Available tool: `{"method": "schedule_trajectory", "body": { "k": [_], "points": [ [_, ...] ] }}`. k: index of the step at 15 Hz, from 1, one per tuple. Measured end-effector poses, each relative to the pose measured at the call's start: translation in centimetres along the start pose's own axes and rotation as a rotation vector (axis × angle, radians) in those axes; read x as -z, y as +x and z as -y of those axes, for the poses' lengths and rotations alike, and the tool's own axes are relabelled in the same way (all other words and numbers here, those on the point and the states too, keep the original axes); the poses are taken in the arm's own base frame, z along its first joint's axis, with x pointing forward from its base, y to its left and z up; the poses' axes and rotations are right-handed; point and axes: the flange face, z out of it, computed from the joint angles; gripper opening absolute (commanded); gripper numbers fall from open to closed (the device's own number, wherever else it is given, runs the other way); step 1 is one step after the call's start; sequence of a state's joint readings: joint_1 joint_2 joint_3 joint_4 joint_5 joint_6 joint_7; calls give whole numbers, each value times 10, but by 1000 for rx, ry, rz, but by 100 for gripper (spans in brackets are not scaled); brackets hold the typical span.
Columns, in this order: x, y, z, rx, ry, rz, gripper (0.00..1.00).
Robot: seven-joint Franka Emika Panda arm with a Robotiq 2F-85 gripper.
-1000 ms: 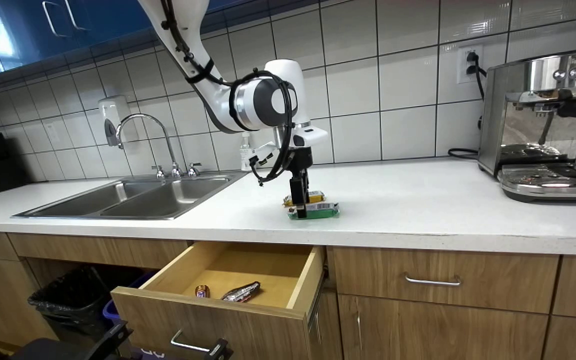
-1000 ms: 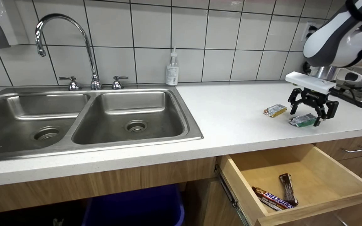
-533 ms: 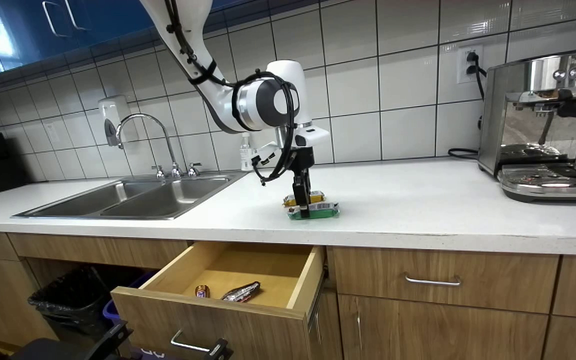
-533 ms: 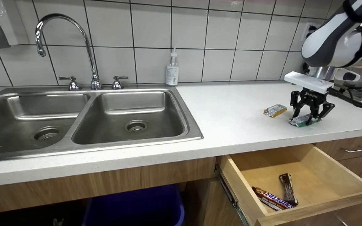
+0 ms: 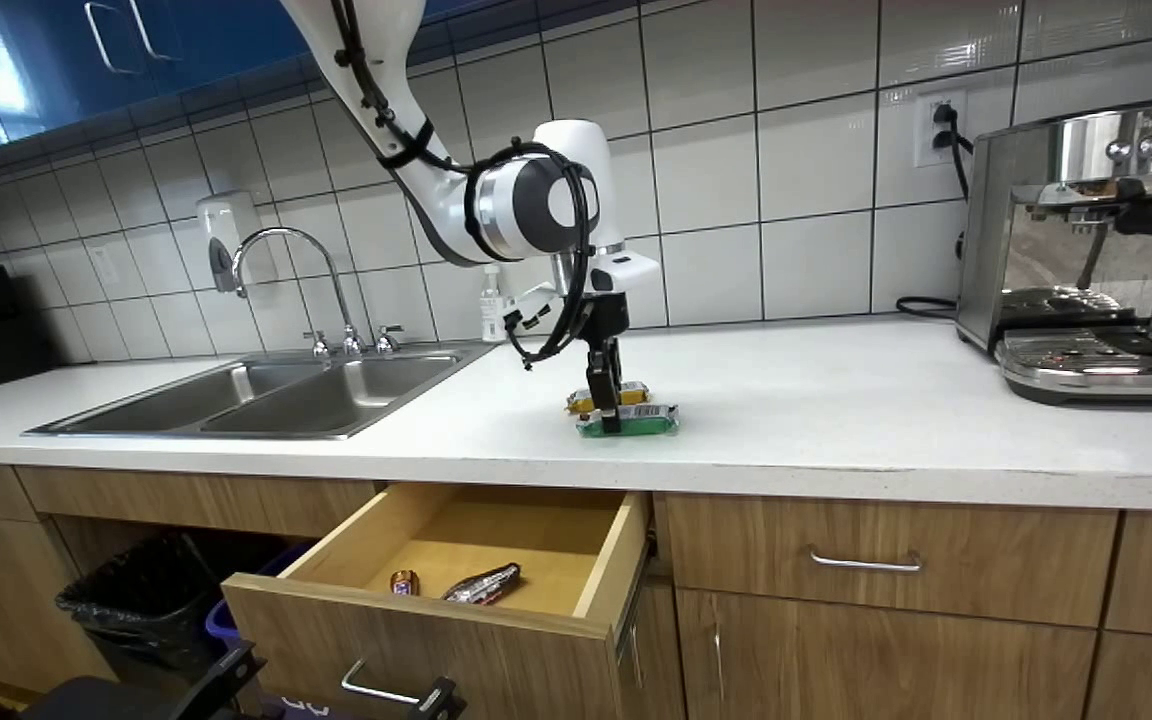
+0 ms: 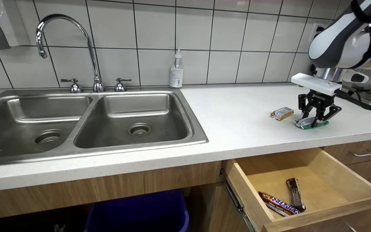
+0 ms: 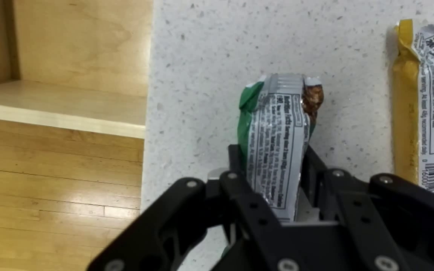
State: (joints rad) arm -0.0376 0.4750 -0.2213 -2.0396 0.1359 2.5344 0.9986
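The black two-fingered gripper (image 7: 271,156) is pinching the green-and-silver foil-wrapped bar (image 7: 277,131), its fingers (image 7: 234,160) pressing against both long sides. The bar is lying on the white speckled countertop (image 5: 796,400), above the open pale-wood drawer with a brown front (image 5: 436,640) and set back behind it. The yellow-and-silver foil-wrapped bar (image 6: 282,113) is lying farther back from the drawer than the green one. Inside the drawer, a dark-brown wrapped bar (image 6: 296,195) and a bar in a brown-and-purple Snickers wrapper (image 6: 279,203) are resting near its front.

The step in hand appears to be securing the grasp; the next move is probably calling for a firm hold, then a steady, straight lift that keeps the free end from tipping.

A second ago the fingers were straddling the green bar with clear space between them; now they are closing against its wrapper. That bar is showing at most a slight shift, while the yellow one is keeping its spot behind the drawer.
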Motion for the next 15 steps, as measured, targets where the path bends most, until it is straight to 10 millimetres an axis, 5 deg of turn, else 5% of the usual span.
{"method": "schedule_trajectory", "body": {
  "k": [8,15],
  "points": [
    [10,-10,0,21,8,-2,14],
    [20,-45,-21,98,-21,1,14]
  ]
}}
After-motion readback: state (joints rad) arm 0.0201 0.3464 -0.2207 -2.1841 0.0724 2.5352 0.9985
